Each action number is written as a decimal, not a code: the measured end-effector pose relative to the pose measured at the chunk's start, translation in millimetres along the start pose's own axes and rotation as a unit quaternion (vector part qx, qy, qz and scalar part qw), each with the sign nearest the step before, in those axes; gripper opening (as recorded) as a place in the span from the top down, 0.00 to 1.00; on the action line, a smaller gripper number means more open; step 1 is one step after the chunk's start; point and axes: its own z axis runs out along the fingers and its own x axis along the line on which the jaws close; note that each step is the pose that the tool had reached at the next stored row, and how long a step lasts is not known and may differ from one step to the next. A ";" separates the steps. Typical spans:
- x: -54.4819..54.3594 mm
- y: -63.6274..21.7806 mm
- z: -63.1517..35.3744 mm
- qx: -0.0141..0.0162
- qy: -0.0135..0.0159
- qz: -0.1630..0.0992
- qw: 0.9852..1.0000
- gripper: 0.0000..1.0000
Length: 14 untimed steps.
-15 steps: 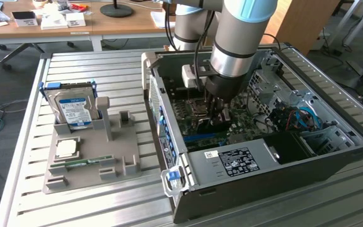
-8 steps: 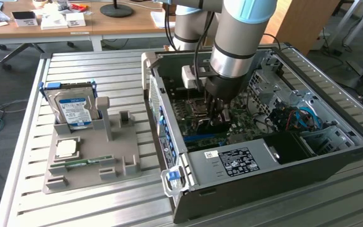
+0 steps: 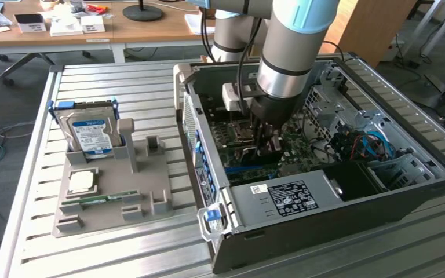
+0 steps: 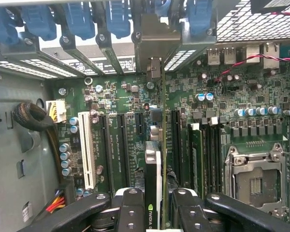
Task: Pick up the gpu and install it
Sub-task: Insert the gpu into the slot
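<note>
The gpu [image 4: 155, 169] stands edge-on over the green motherboard [image 4: 217, 96], a thin card with a dark cooler and a green logo. Its silvery bracket [image 4: 152, 43] reaches the row of slot covers at the case's rear wall. My gripper [image 4: 157, 209] is shut on the card, one black finger [image 4: 130, 205] on each side of it. In the exterior view the gripper [image 3: 265, 136] is deep inside the open computer case [image 3: 408, 191], with the gpu [image 3: 255, 155] low over the board. I cannot tell whether the card's edge sits in a slot.
A white expansion slot [image 4: 88, 150] and black slots lie beside the card, and an open CPU socket [image 4: 253, 174] sits farther off. On the table at the exterior view's left, a grey holder [image 3: 141, 191] carries a blue-labelled hard drive [image 3: 91, 133], a CPU [image 3: 81, 182] and a RAM stick [image 3: 102, 198].
</note>
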 end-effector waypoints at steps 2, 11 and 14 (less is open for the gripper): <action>0.0 0.0 0.1 0.000 0.000 0.000 1.000 0.73; 0.1 1.2 2.1 0.000 -0.001 0.000 1.000 0.73; 0.0 1.2 3.9 0.000 -0.001 0.000 1.000 0.73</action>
